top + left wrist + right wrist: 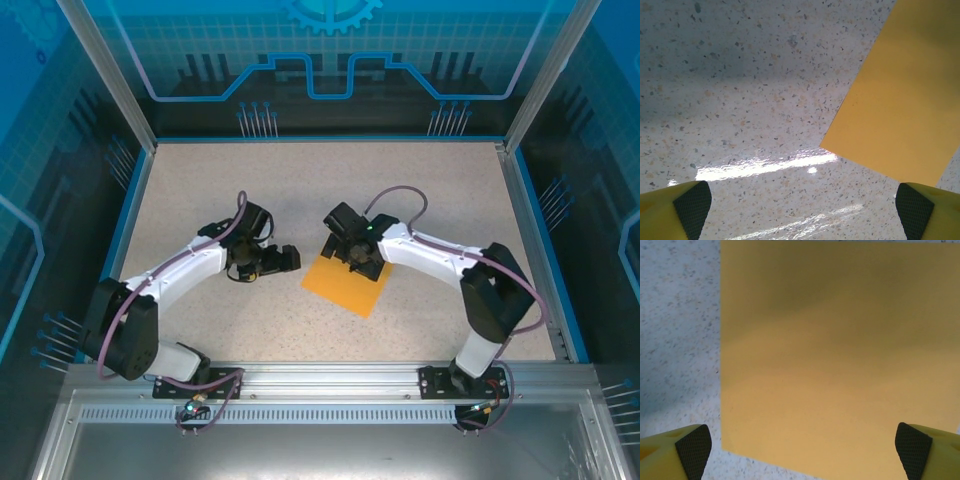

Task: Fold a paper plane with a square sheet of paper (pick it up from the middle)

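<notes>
the right gripper (802, 452) (357, 258) is seen with its jaws spread wide, and nothing is clasped between them. its yellow fingertips (660, 457), faced with black textured pads (692, 450), are seen at the two lower corners of the wrist view. below and between them the square sheet of paper (840, 350) is laid flat and unfolded on the table, one straight edge running down its left side. whether the pads touch the sheet cannot be told. from above, this gripper is placed over the far corner of the orange sheet (345, 290), and that part is hidden by it.

the left gripper (802, 212) (285, 260) is likewise opened wide and empty, above bare speckled tabletop (740, 100). one corner of the sheet (900, 100) is pointed into the space ahead of its fingers, apart from them. from above, this gripper is found just beside the sheet's left side.

the sheet is set near the middle of the table, between the two arms, turned like a diamond. the table is bounded by a blue rim (128, 215) and, at the near edge, an aluminium rail (330, 375).
</notes>
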{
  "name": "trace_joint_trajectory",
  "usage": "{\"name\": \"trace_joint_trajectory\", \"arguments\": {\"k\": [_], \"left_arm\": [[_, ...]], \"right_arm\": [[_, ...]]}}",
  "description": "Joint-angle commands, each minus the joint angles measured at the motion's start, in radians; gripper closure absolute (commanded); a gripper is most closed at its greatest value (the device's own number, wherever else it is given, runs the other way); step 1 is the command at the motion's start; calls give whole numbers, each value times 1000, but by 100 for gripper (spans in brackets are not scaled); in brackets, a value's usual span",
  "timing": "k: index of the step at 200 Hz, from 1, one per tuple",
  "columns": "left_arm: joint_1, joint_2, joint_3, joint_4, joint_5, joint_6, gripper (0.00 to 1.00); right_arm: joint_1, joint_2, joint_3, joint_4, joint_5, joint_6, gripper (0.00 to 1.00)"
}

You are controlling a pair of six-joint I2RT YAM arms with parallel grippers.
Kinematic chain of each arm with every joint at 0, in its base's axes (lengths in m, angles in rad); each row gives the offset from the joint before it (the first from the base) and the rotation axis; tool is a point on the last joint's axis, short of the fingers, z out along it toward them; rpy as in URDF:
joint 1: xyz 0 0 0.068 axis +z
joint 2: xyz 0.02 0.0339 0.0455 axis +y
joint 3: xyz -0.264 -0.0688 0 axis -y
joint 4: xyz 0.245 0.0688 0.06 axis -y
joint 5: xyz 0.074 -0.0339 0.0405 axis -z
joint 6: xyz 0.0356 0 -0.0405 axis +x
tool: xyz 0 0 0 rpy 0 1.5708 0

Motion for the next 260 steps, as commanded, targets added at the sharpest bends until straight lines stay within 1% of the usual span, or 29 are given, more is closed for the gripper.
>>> {"name": "trace_joint_trajectory", "arguments": {"k": [1,72,168,260], "left_arm": [[14,-28,-21,5,29,32,1],[31,-6,-34,18,54,60,1],[31,-14,-38,25,55,65,1],[31,-18,-39,11,47,70,1]], "right_arm": [[9,64,53,-89,25,61,4],[8,160,94,-127,27,103,6],[-8,274,164,-152,28,103,7],[-19,361,100,-75,-40,98,8]]}}
